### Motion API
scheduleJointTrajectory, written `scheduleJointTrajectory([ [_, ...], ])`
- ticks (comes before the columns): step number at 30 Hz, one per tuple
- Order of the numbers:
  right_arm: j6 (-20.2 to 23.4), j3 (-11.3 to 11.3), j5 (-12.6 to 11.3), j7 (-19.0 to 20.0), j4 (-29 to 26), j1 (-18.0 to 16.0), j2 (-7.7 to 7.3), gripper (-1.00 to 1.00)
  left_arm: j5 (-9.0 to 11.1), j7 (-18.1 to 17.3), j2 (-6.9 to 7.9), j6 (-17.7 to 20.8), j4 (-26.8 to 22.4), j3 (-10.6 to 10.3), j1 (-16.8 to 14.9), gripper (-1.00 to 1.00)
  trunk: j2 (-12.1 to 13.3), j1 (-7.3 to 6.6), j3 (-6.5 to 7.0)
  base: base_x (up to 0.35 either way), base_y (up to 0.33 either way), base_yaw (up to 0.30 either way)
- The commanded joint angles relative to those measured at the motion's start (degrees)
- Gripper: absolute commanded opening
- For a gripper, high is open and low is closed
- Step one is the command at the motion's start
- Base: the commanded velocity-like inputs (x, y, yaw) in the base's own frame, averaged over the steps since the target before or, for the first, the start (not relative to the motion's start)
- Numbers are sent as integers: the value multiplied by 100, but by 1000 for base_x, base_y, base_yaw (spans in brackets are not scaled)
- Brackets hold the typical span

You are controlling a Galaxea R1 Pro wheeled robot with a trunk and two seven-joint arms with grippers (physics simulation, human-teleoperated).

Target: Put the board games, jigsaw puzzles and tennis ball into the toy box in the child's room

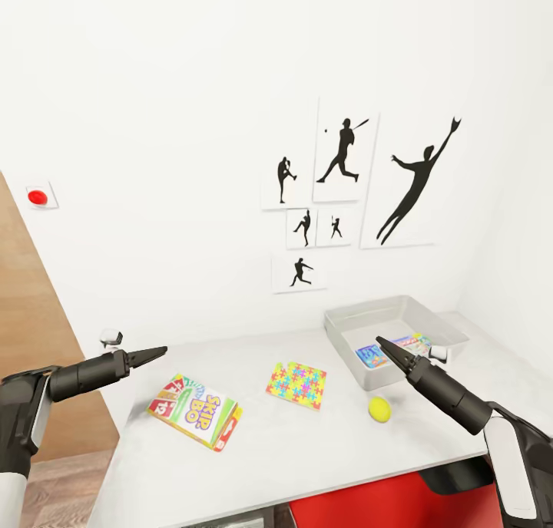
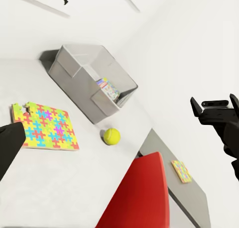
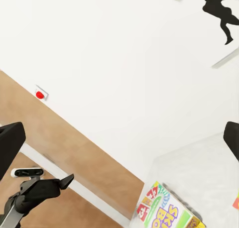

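On the table (image 1: 307,451) stands the grey toy box (image 1: 449,325) (image 2: 79,68), with a flat blue-edged printed box (image 1: 388,351) (image 2: 107,88) inside. In front of it lie the tennis ball (image 1: 379,409) (image 2: 111,136) and a jigsaw puzzle (image 1: 296,384) (image 2: 45,126). A Skip-Bo board game (image 1: 196,410) (image 3: 167,213) lies further left. My right gripper (image 1: 382,344) hovers open over the toy box's front wall, above the ball. My left gripper (image 1: 157,351) hangs open over the table's left end, up-left of the Skip-Bo box. The bed is out of view.
A red chair (image 1: 399,505) (image 2: 139,193) is tucked under the table's front edge. Past it, a small multicoloured square (image 2: 181,171) lies on a lower grey surface. Black sports silhouettes (image 1: 342,183) hang on the white wall. A wooden panel (image 1: 31,321) stands left.
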Motion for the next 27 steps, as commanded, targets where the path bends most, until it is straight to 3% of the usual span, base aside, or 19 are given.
scheduleJointTrajectory([
  [1,28,-6,-5,14,0,-4,2,100,-23,-34,-1,60,0,4,-6,100,-9,3,-1,-10,8,119],
  [7,28,-6,-5,17,1,-4,1,100,-23,-34,-1,59,0,4,-7,100,-9,3,21,-4,3,57],
  [13,203,-127,-150,167,9,-4,59,100,60,-114,-152,252,55,105,-33,100,-9,3,21,-2,9,0],
  [27,190,-181,-157,155,-2,-1,91,100,126,-113,-209,569,62,547,-34,100,-9,3,21,-1,99,0],
])
